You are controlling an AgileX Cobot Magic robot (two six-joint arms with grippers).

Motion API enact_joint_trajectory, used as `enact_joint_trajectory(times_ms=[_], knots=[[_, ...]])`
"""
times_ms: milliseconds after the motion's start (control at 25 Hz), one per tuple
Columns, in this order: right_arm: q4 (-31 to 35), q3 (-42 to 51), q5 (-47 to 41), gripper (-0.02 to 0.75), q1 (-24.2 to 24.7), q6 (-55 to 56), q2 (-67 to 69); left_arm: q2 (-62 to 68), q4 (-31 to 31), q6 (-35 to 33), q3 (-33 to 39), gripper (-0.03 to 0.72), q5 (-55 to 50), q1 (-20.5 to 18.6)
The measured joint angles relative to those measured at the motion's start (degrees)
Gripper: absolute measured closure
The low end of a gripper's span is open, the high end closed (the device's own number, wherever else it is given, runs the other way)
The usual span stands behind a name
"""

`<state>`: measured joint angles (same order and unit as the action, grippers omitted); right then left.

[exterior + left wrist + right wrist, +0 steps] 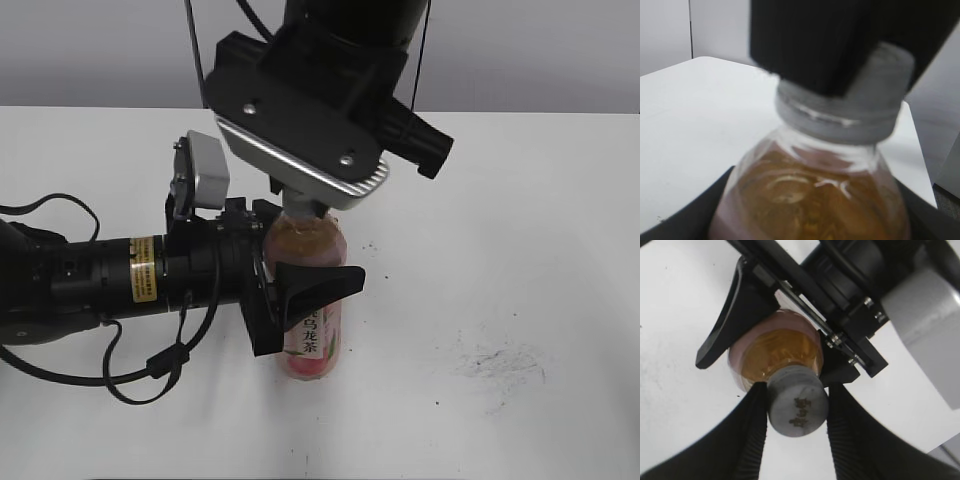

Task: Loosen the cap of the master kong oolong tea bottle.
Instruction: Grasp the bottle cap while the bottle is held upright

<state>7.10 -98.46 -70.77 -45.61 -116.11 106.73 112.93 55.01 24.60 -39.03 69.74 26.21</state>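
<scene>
Master kong oolong tea bottle (312,330) is standing upright on the white tabletop (520,250), a little left of the middle as I am looking at it, and both arms are working on it at once. The left gripper (290,290) is reaching in sideways from the left, its black jaws wrapping around the bottle's body just above the pink label and holding it steady; in the left wrist view the amber shoulder of the bottle (810,195) is filling the frame between the dark jaw edges. The right gripper (797,412) is coming down from above, and in its wrist view the jaws are pressing against both sides of the cap (798,407), narrowed onto it with no gap showing on either side. From the exterior view the cap itself is partly hiding under the right arm's silver wrist plate (300,150), so only its lower part is peeking out.

As for progress, the grasping part is looking done: body clamped, cap pinched. Whether any turning is taking effect I cannot tell. In the left wrist view the cap (840,117) is sitting low on the neck with its ring close against the bottle, which suggests to me it is not yet unscrewed to any visible degree. What is remaining, by my reckoning, is the twist of the right wrist while the left keeps the bottle from spinning.
</scene>
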Motion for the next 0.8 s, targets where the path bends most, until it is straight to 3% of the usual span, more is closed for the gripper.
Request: enact_joint_trajectory(times_ms=[240,360,680,800], knots=[[0.16,0.00,0.00,0.461,0.00,-20.46,0.00,0.00,1.20,0.00,-0.11,0.243,0.00,-0.05],[0.40,0.00,-0.11,0.461,0.00,-25.28,0.00,0.00,1.92,0.00,-0.18,0.243,0.05,-0.16],[0.24,0.00,-0.49,0.458,0.00,-11.99,-0.05,0.00,2.43,0.00,-0.32,0.243,0.05,-0.18],[-0.51,0.00,-0.37,0.409,0.00,-3.16,-0.10,0.00,2.54,0.00,-0.31,0.243,0.05,-0.18]])
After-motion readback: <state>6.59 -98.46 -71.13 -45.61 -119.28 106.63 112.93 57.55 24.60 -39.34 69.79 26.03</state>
